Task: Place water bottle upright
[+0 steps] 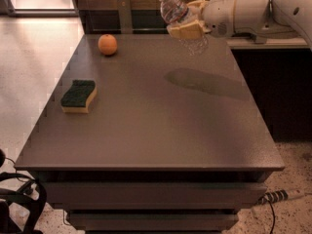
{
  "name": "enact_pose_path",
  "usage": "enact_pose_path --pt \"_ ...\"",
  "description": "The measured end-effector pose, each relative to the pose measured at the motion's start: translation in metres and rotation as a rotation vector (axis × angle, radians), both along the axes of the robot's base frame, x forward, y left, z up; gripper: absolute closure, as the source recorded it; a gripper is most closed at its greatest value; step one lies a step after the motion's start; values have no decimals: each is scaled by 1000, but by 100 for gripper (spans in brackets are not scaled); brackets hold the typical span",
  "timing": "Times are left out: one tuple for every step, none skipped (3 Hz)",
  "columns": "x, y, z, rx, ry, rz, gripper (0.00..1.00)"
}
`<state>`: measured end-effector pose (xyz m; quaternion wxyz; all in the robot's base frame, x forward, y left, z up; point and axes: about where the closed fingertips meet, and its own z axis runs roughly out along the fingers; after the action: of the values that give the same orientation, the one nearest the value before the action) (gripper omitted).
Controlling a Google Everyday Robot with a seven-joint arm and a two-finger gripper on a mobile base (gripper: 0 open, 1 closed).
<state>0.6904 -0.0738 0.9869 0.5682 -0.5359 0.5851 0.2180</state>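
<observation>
The water bottle [176,11] is clear ribbed plastic with a white cap. It is held in the air above the far right part of the table, tilted with its cap up and to the left and its base down and to the right. My gripper [187,23] is shut on the water bottle's middle, its cream fingers [185,31] wrapped around it. The white arm reaches in from the upper right. The bottle's lower end hangs a little above the grey table [146,116].
An orange [107,44] sits at the table's far left. A green and yellow sponge [78,96] lies near the left edge. A dark counter stands to the right and a power strip [278,197] lies on the floor.
</observation>
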Motion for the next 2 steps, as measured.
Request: enact_pose_path --pt "5 -7 -11 120 0 -37 100" --pt "14 -19 -21 222 19 -81 100"
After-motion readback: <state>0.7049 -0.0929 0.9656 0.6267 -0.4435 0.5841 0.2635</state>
